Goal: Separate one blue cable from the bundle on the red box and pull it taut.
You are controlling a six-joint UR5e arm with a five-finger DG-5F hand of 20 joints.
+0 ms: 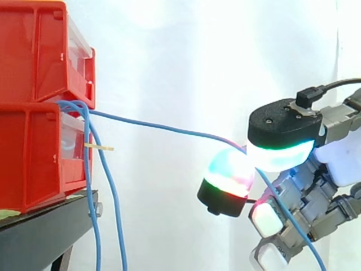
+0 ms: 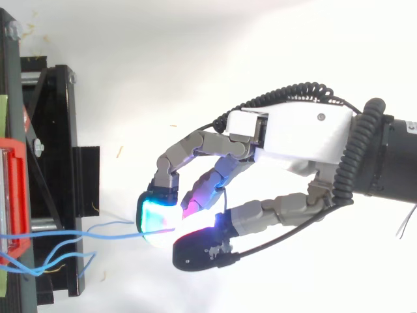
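Pinching blue cable (image 1: 169, 129) w/ fingers (image 1: 228, 169)

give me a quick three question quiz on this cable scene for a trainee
1. True or false: the hand is shut on one blue cable.
2. Pick one. The other blue cables:
A) hang down past the black stand
B) lie coiled on top of the upper bin
C) are wrapped round the hand
3. Fill in: the held cable starts where the two stacked bins meet, and their colour is ____.

Key: 1 true; 2 A; 3 red
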